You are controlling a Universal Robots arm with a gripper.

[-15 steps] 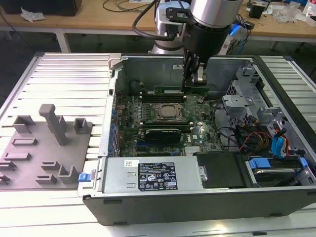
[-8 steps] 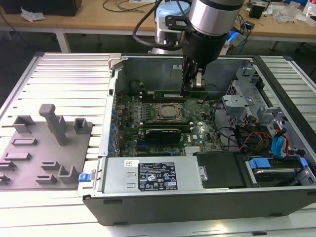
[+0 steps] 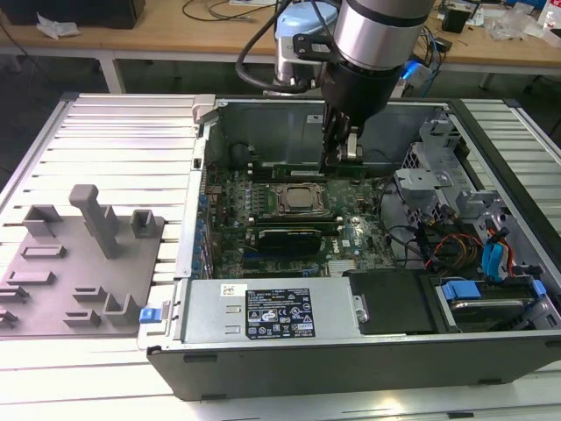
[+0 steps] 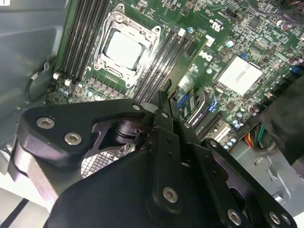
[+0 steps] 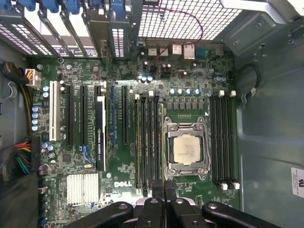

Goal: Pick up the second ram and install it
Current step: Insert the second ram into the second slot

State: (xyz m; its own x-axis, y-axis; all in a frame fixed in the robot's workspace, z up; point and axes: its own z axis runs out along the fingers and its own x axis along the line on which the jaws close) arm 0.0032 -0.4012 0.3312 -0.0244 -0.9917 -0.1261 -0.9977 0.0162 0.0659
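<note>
The open computer case (image 3: 368,351) lies on the counter (image 3: 105,140), with a holder tray (image 3: 79,263) to the exterior view's left of it. Inside, the processor (image 3: 301,200) sits mid-board, a card (image 3: 285,237) just nearer, and the power supply (image 3: 272,311) along the near wall. Drive bays (image 3: 491,254) fill the exterior view's right end.

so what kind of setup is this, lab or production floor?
Likely a lab or workshop test cell: an open black desktop computer case lies on a ribbed aluminium table, a grey plastic parts fixture beside it, cluttered wooden workbenches behind.
</note>
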